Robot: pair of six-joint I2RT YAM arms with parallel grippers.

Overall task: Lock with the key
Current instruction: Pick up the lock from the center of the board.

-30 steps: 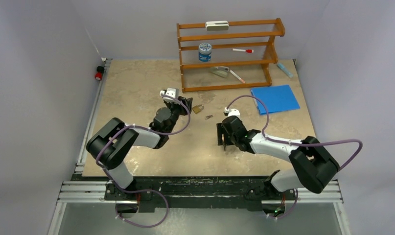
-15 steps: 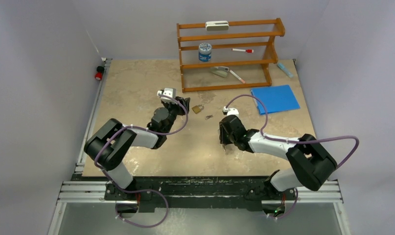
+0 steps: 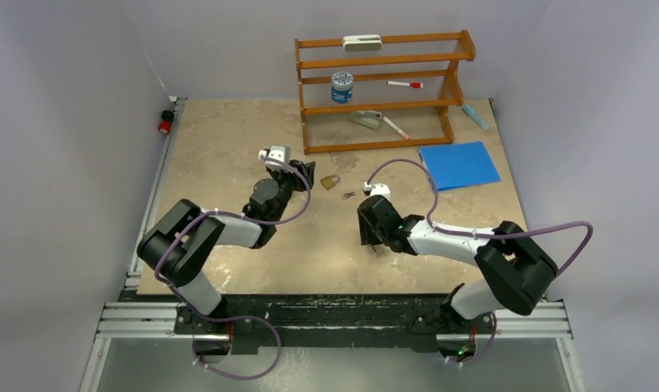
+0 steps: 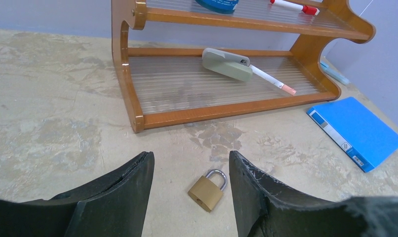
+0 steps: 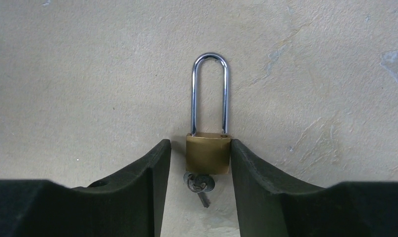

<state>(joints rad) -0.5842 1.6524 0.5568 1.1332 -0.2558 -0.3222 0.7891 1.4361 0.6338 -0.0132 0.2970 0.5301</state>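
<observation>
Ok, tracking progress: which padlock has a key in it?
The long-shackle padlock at the right gripper, key in its base; the short-shackle padlock by the left gripper shows none.

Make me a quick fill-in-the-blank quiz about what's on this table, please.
The long-shackled padlock between the right end effector's fingers has a ___ sticking out below its body. The folder beside the wooden rack is ___. The left end effector grips nothing, and its jaws stand ___ toward the short padlock.
Missing words: key; blue; open.
</observation>
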